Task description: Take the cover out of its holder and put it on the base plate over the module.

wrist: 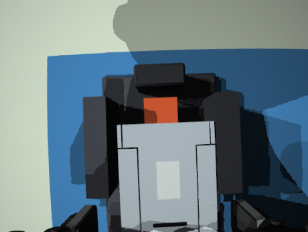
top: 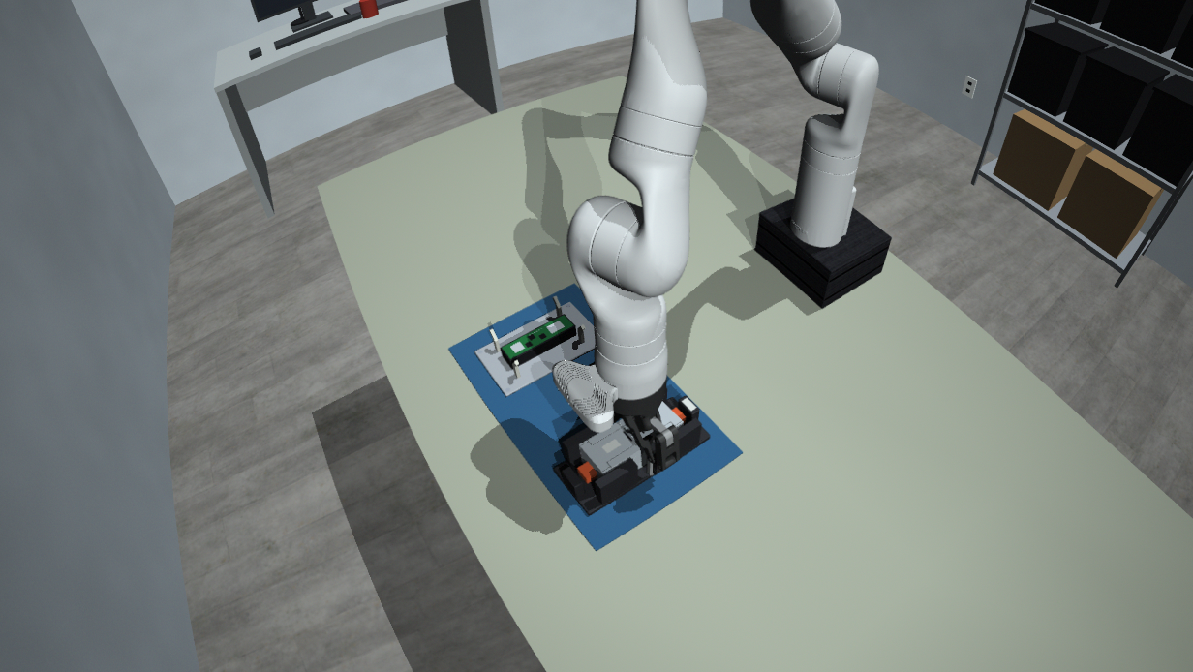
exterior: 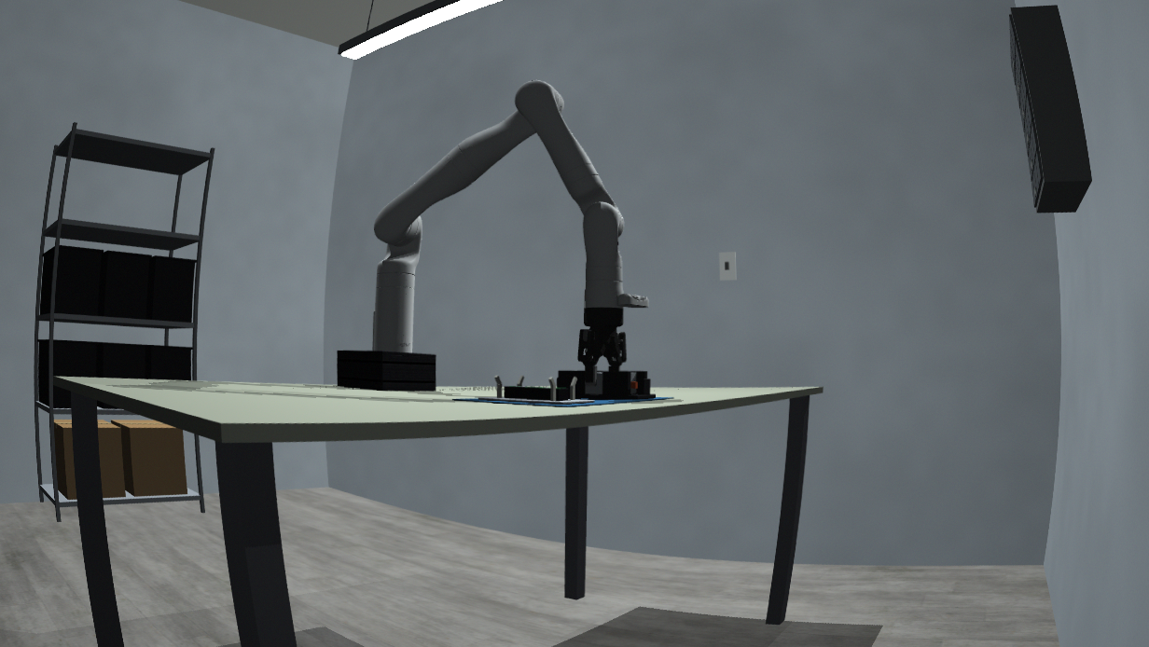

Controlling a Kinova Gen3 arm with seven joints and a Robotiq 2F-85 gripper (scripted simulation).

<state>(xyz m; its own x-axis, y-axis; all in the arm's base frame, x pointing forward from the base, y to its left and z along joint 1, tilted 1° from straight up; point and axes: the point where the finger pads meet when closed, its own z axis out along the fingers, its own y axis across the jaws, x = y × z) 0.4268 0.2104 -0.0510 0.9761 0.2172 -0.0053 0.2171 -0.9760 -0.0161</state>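
Observation:
The light grey cover [top: 607, 447] [wrist: 167, 137] lies in its black holder [top: 619, 485] [wrist: 95, 144], between the holder's side walls. My gripper [top: 649, 448] [exterior: 602, 374] [wrist: 164, 218] is open and low over the middle of the cover. Its fingers stand apart on either side of the cover, in the gaps between the holder's walls, with a gap to the cover in the wrist view. The green-topped module [top: 539, 337] sits on the light grey base plate [top: 508, 385] between upright posts. The far finger is hidden in the top view.
A blue mat [top: 596, 530] [wrist: 65, 100] lies under holder and base plate. Orange blocks [top: 587, 473] [wrist: 167, 108] show at the holder's ends. Posts rise around the module. The arm's black pedestal [top: 822, 266] [exterior: 385, 369] stands on the table.

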